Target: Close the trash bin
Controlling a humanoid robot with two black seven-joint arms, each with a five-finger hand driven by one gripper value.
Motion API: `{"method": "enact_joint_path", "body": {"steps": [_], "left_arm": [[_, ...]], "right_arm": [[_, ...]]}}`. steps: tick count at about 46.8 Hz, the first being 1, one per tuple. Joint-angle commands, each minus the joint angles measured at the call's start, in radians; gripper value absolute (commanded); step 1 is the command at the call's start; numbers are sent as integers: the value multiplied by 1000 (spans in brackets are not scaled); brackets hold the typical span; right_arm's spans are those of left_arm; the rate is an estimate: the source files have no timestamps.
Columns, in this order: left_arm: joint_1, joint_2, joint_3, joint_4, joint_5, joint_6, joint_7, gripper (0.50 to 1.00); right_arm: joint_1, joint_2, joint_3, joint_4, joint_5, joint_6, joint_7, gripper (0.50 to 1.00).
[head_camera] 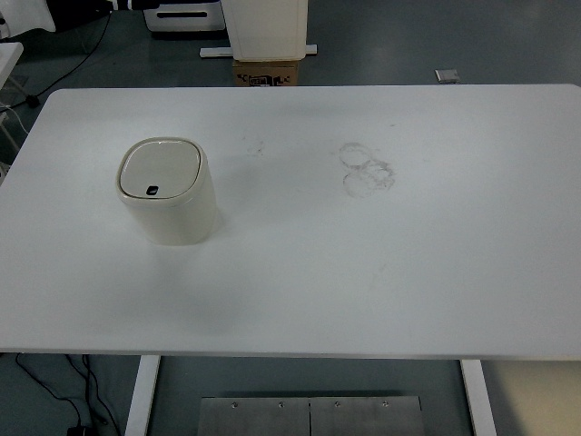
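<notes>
A small cream trash bin (169, 191) with rounded corners stands upright on the left part of the white table (363, 272). Its white lid (159, 172) lies flat and closed in the rim, with a small dark latch at the lid's near edge. Part of my left hand shows at the top left corner of the head view.
Faint ring stains (367, 168) mark the table right of centre. Beyond the far edge stand a cardboard box (267, 73) and a white cabinet base (263, 27) on the floor. Cables lie on the floor at the left.
</notes>
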Motion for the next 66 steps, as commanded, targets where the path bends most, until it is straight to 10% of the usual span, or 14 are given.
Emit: {"method": "enact_joint_path", "body": {"steps": [1,32,66], "left_arm": [[30,-25,-20,43,-62,31,0,1000],[352,-150,-296,287,-237,57,-78,1000],[377,-328,-314,635,-304,-83,-98,1000]], "right_arm": [[0,0,0,0,0,0,0,991],[0,0,0,0,0,0,0,991],[0,0,0,0,-3,0,0,991]]}}
